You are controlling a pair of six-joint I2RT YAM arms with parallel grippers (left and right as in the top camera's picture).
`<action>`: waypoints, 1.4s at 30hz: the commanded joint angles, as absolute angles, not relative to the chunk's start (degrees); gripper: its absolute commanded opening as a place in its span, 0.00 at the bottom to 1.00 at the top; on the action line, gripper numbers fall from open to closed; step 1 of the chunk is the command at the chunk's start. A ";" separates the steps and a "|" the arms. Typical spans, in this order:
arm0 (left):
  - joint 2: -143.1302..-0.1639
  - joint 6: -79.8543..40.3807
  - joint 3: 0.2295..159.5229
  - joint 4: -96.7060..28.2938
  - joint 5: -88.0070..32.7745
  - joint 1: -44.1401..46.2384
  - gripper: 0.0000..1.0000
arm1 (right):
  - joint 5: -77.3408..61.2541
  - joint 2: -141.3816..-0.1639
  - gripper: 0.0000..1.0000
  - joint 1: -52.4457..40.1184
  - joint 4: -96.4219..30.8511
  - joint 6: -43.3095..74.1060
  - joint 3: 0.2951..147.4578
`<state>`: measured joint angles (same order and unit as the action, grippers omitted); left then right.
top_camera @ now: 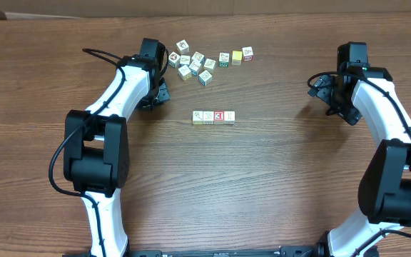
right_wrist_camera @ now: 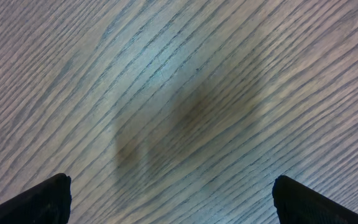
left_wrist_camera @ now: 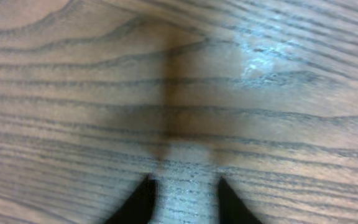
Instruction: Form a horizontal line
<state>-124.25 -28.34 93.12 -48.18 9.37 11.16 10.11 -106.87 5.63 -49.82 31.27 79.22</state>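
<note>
At table [top_camera: 277, 185] centre: horizontal line [top_camera: 213, 117], four cubes touching.
Behind it: loose cluster [top_camera: 198, 63] of cubes.
Left gripper [left_wrist_camera: 185, 202]: slightly parted, empty.
Right gripper [right_wrist_camera: 169, 199]: wide apart, empty.

Open table [top_camera: 262, 178] around horizontal line [top_camera: 213, 117], cluster [top_camera: 198, 64] beyond

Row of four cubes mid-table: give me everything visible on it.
The row of four cubes lies flat on the wood-grain table, near its centre, below the loose cluster of cubes. It runs straight left to right in the overhead view, cubes side by side with no visible gaps. They look like small wooden picture blocks: top faces pale yellow, cream, red with a white mark, then whitish. The pictures are too small to read. Only the table touches it.
</note>
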 commanded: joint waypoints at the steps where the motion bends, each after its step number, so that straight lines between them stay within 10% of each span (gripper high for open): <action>1: -124.40 -28.29 92.99 -48.75 10.92 11.35 0.52 | 10.90 -105.65 1.00 5.76 -49.60 31.05 79.88; 3: -124.40 -28.29 92.99 -49.47 10.92 11.35 1.00 | 10.90 -105.65 1.00 5.76 -49.63 31.05 79.88; 42: -107.68 -21.80 93.62 -69.73 0.21 -7.11 1.00 | 10.92 -105.65 1.00 5.76 -49.63 31.05 79.88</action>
<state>-107.53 -23.33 93.30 -69.84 -0.21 -7.18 10.11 -106.87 5.63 -49.80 31.27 79.22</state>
